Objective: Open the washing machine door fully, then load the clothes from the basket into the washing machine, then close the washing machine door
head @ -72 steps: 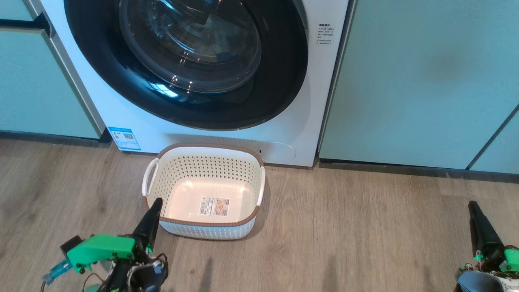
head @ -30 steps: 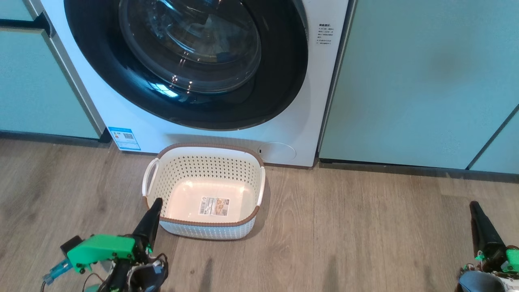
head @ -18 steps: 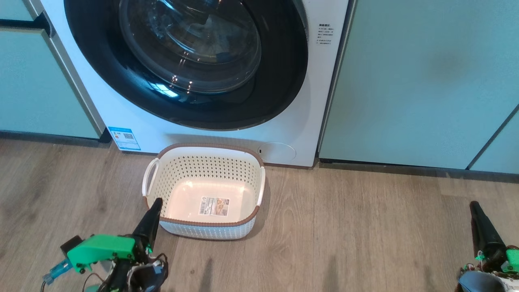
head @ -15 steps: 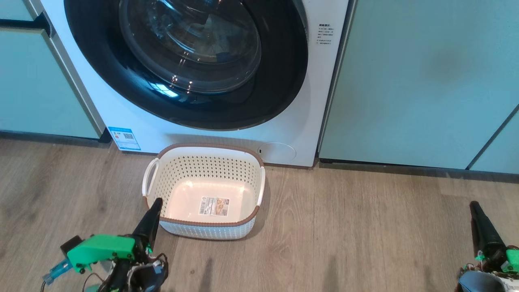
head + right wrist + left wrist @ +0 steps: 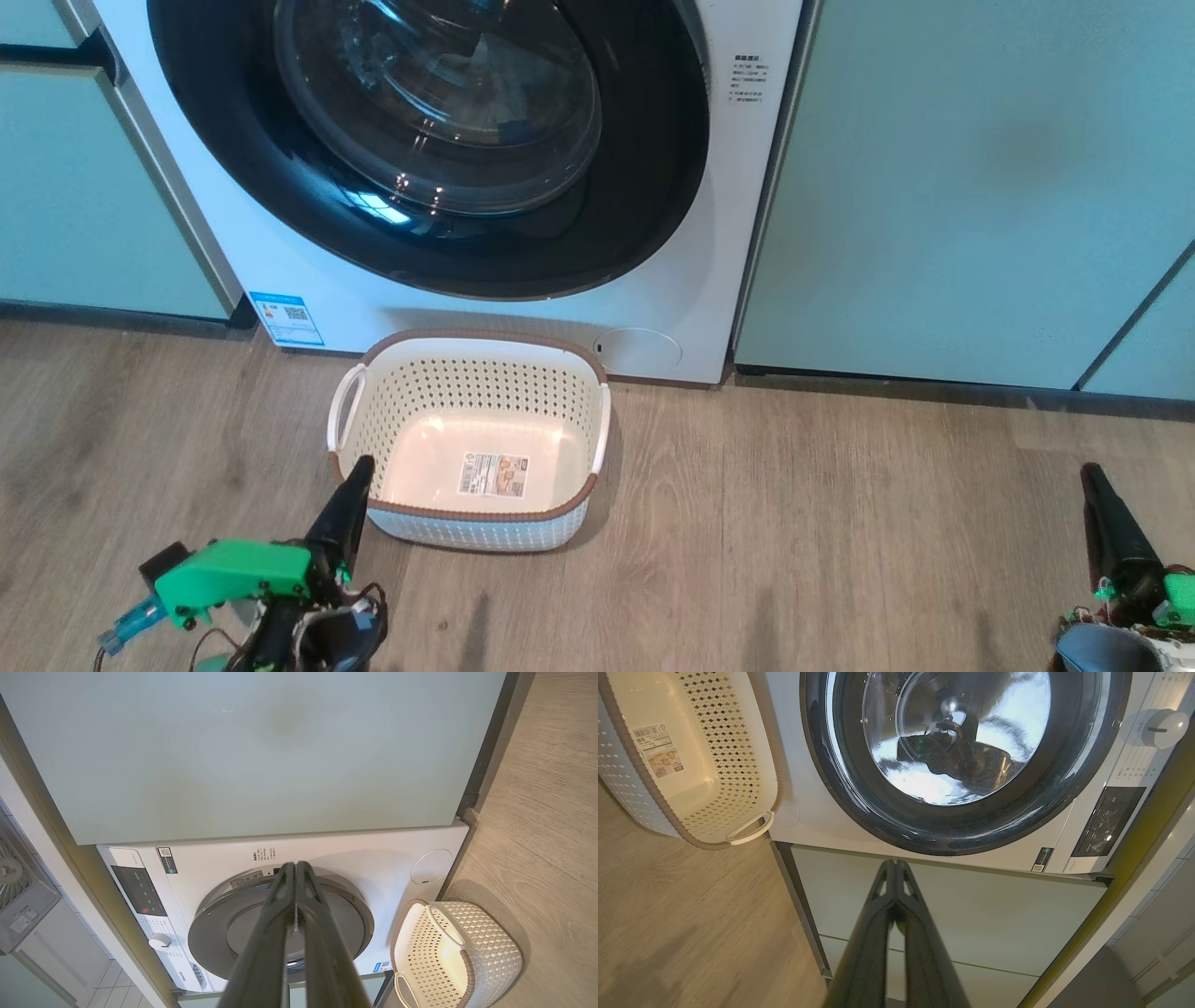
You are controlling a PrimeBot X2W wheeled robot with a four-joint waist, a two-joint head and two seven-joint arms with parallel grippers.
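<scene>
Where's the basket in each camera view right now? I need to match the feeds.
Head view: basket at lower centre, just below the washing machine door.
Left wrist view: basket in the upper left corner, left of the washing machine door.
Right wrist view: basket at lower right, right of the washing machine door.
Shared landmark: the round washing machine door.
</scene>
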